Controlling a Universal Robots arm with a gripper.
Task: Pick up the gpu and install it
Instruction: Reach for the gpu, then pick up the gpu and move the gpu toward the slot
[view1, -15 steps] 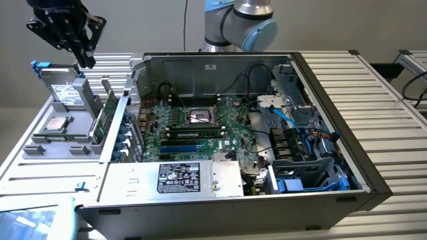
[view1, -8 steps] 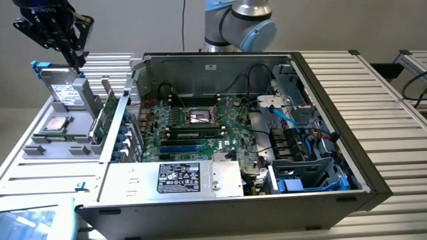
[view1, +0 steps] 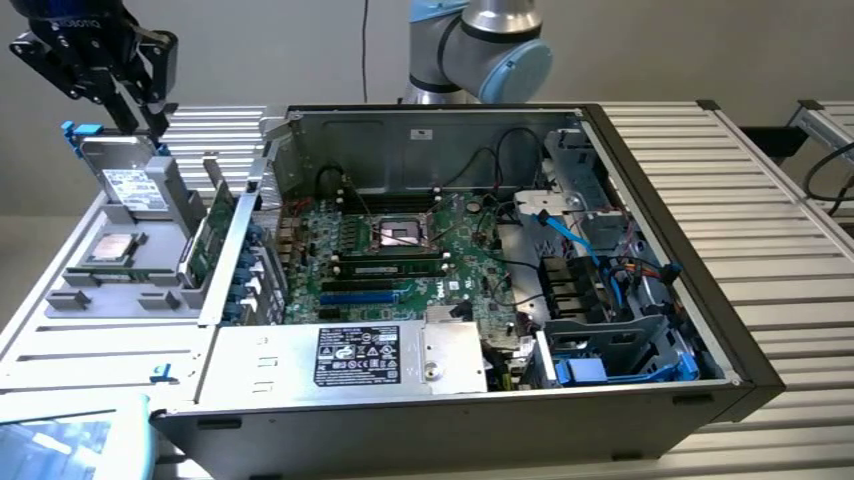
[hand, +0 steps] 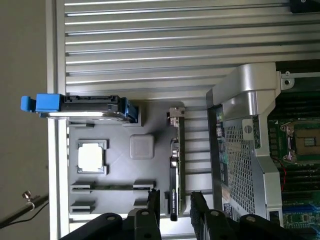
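Hanging over the gray tray (view1: 80, 297), the gripper (view1: 150, 126) has its jaws partly open and holds nothing. The gpu (view1: 218, 235) stands on its edge in the tray, just beside the open case (view1: 441, 125). In the wrist view one finger (hand: 152, 205) sits on each side of the gpu (hand: 176, 150), not touching it. A drive (view1: 130, 186) stands up in the tray near the gripper, and a chip (view1: 114, 250) lies flat beside it.

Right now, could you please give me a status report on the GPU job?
Pincer open, empty, above tray. Gpu upright in tray, uninstalled. Hard drive stands apart alongside.
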